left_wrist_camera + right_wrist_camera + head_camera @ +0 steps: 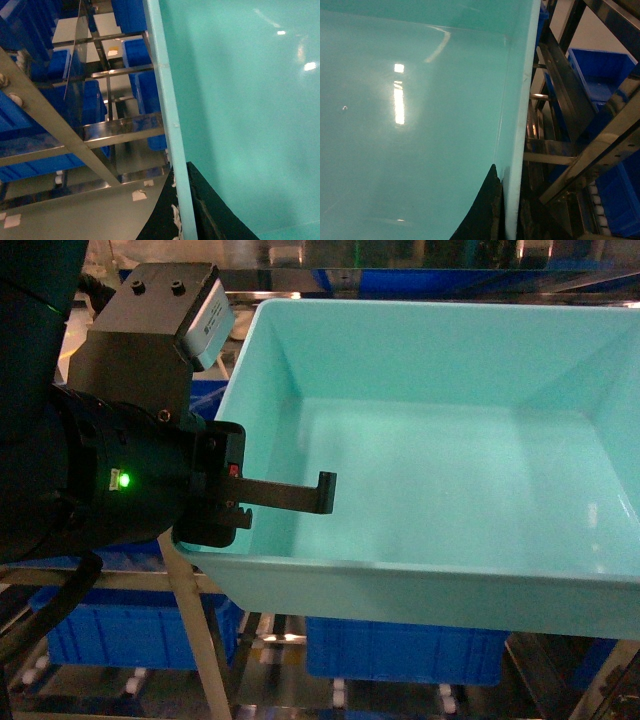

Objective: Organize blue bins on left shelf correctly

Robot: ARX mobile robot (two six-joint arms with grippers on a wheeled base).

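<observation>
Head view: left hand [262, 502] clamped on smooth turquoise bin [450, 460] rim; right hand likewise.

Setting: warehouse or factory storeroom with flow-rack storage. Evidence: stainless-steel rack [120, 131] of square uprights and flat rails, several tiers, filling the left half of the left wrist view; sloping roller track [596, 200] with white rollers, lower right of the right wrist view; rows of dark blue crates [400, 650] on the tiers, along the bottom of the head view.

dim room, dark blue crates [400, 650], glare
</observation>
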